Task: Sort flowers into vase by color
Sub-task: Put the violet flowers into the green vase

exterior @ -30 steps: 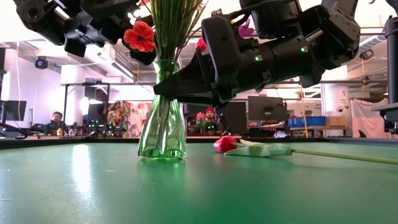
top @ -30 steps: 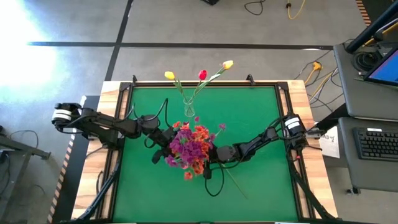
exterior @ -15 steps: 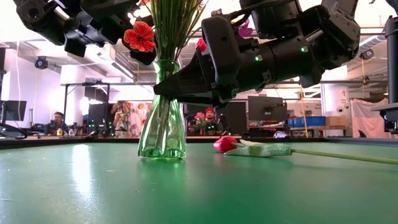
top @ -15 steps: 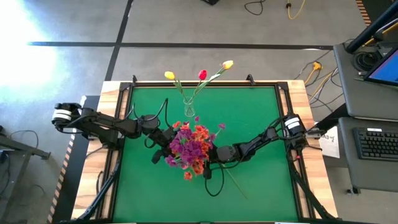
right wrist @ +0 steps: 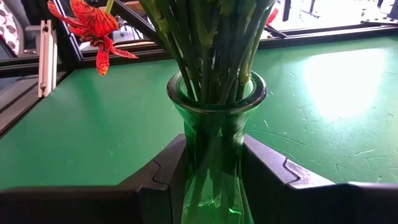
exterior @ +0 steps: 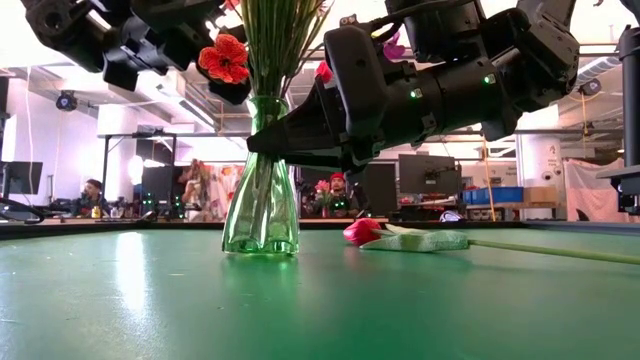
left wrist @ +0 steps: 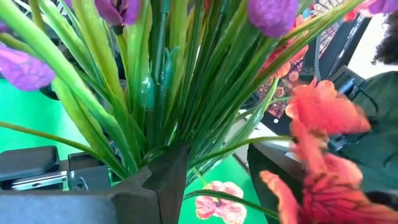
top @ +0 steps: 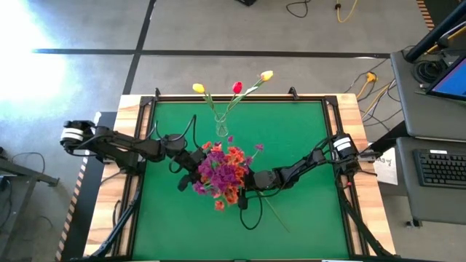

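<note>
Behind blooms (top: 222, 173), both jaws hidden

Background people behind the table – one slightly rightward beside the vase (exterior: 261, 205).

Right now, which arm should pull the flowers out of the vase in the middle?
Probably left. The left claw is up at the flower stems above the rim, while the right claw is clamped on both sides of the vase, holding it steady.
</note>
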You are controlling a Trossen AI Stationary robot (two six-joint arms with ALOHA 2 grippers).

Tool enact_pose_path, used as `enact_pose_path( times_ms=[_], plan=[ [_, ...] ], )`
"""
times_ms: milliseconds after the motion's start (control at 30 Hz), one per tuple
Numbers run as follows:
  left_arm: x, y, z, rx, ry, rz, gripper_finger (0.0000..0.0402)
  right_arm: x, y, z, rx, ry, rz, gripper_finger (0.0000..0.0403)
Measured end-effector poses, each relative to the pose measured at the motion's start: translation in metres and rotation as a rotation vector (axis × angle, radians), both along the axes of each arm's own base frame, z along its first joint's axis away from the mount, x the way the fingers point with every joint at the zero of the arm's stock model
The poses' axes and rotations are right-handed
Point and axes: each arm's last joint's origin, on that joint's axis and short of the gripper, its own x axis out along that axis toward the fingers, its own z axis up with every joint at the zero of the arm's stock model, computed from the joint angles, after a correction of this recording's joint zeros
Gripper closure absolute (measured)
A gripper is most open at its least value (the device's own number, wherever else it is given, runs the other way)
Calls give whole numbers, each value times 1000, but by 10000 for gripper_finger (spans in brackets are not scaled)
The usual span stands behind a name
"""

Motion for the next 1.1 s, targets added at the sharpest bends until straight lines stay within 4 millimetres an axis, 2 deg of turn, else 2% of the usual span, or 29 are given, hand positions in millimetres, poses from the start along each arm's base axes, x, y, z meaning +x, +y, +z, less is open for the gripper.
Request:
enact_pose_path(
  times_ms=[667,967,1100],
  plan=[
    [0,1,1,11,-8,36,242,0,0,0,-6,0,2,285],
    [-9,3,5,-5,53,44,241,-1,0,-4,34,24,-9,234],
    [-13,3,8,-8,65,45,228,-1,0,-3,36,19,-17,212]
  ],
)
